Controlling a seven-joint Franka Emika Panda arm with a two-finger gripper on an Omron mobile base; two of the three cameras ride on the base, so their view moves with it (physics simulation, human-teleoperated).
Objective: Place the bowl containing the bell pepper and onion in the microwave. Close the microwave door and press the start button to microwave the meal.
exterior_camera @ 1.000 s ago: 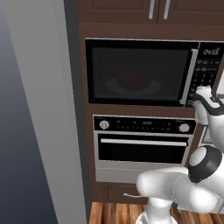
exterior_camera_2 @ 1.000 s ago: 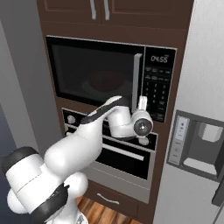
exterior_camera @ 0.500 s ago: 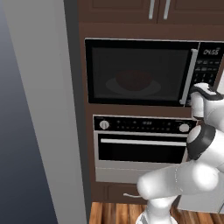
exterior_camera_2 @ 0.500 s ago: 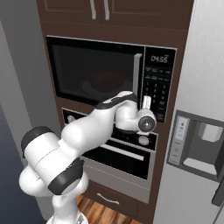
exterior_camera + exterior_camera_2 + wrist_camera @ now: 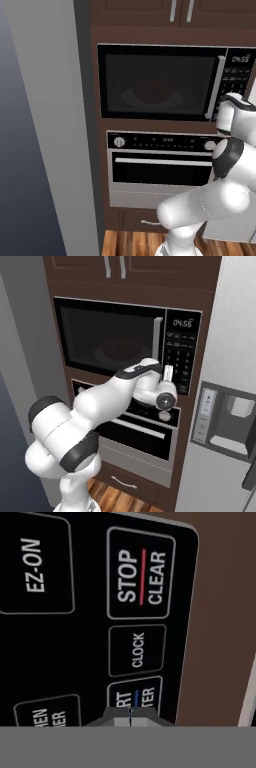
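Now fingers closed, empty, at start button

Behind the dark microwave door the bowl is a dim reddish shape, its contents indistinct. The closed fingers cover part of the start button lettering.

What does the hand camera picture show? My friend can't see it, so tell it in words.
The shut gripper points at a partly hidden button on the microwave's black panel. CLOCK, STOP/CLEAR and EZ-ON buttons sit beyond it.
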